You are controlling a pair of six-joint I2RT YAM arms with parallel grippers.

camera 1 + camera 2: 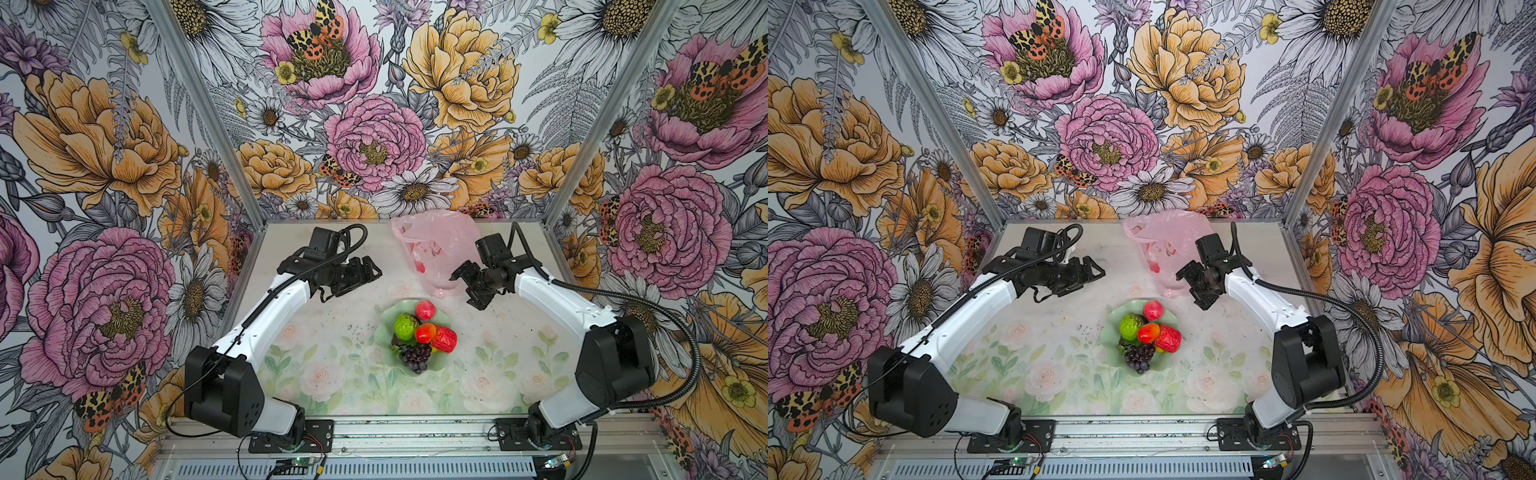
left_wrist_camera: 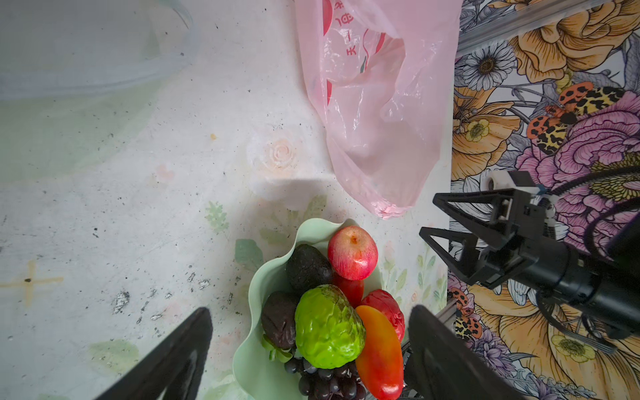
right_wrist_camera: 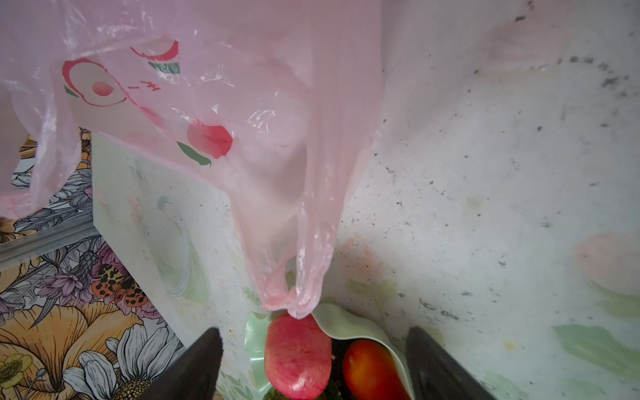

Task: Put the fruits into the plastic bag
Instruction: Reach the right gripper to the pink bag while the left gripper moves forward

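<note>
Left pincer (image 1: 372, 272) and right pincer (image 1: 463, 291) both gape empty, while the piled fruits (image 1: 424, 332) nearly hide a blackish lump (image 1: 397, 341) in the dish (image 1: 386, 316) near the crumpled bag (image 1: 436, 249).

The dish (image 1: 384, 337) is pale green. In it: a pink-red ball (image 1: 425, 310), a bright green fruit (image 1: 406, 326), an orange-red fruit (image 1: 424, 333), a glossy red fruit (image 1: 444, 339), dark purple grapes (image 1: 417, 357), a blackish lump (image 2: 308, 268). Behind the dish, the plastic bag (image 1: 436, 245) — translucent pale pink, printed red and green. Under the dish, the table (image 1: 316, 332) is whitish with faded roses.
</note>
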